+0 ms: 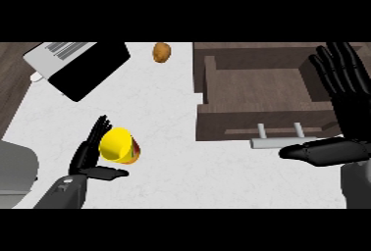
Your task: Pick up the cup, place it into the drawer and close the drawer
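A yellow cup [117, 145] with a red lower part lies tilted on the white counter [174, 171] at the lower left. My left hand [90, 152] stands right beside it on its left, fingers straight, thumb stretched under the cup. The dark wooden drawer [257, 88] stands pulled out at the upper right, nothing inside it, its silver handle [279, 142] at the front. My right hand [340, 88] is raised over the drawer's right side, fingers straight and spread, thumb pointing left above the handle's right end.
A laptop-like dark slab [80, 61] lies at the upper left. A brown potato [162, 52] rests near the counter's far edge. A grey rounded object [14, 169] sits at the left edge.
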Robot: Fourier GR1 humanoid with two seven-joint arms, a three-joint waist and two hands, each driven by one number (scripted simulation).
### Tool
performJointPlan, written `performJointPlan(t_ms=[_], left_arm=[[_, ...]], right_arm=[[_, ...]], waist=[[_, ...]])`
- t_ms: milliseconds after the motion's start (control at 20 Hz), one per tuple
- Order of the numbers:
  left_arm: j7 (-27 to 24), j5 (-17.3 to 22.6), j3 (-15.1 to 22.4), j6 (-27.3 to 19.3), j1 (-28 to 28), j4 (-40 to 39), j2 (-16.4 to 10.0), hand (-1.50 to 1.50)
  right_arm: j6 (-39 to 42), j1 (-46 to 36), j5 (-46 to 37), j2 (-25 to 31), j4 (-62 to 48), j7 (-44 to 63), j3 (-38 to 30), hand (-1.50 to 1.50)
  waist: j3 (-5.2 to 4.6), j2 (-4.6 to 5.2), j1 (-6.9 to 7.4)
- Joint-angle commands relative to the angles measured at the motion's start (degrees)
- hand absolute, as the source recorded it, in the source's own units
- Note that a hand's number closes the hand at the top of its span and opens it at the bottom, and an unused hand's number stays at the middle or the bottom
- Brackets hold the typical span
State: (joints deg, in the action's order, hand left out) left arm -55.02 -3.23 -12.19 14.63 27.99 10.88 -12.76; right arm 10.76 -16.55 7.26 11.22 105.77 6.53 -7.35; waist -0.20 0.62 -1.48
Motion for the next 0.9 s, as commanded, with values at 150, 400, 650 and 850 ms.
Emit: performJointPlan(t_ms=[150, 400, 650, 850], left_arm=[[-4.33, 0.01, -0.64, 4.09, 2.48, -2.09, 0.40, -1.50], [-3.86, -0.14, -0.07, 6.65, 3.45, -1.76, 3.25, -1.50], [-8.40, -0.82, 0.93, 6.94, 2.87, 1.27, 4.49, 1.50], [-12.76, -1.00, -0.31, -7.45, 1.74, 4.52, 5.08, 1.50]], right_arm=[[0.43, 0.36, 0.47, -0.37, 0.67, 0.07, 0.49, -1.50], [-1.14, -4.29, -0.53, 0.12, 0.26, 4.22, 1.09, -1.50], [-0.52, 0.93, -1.33, -0.64, 1.71, 1.26, 1.46, -1.50], [1.71, 0.96, 1.49, 2.07, 0.22, 0.50, -2.16, -1.50]], waist=[[-0.04, 0.11, -0.40], [-0.06, 0.10, -0.16], [-0.03, 0.01, -0.31], [0.06, -0.07, -0.07]])
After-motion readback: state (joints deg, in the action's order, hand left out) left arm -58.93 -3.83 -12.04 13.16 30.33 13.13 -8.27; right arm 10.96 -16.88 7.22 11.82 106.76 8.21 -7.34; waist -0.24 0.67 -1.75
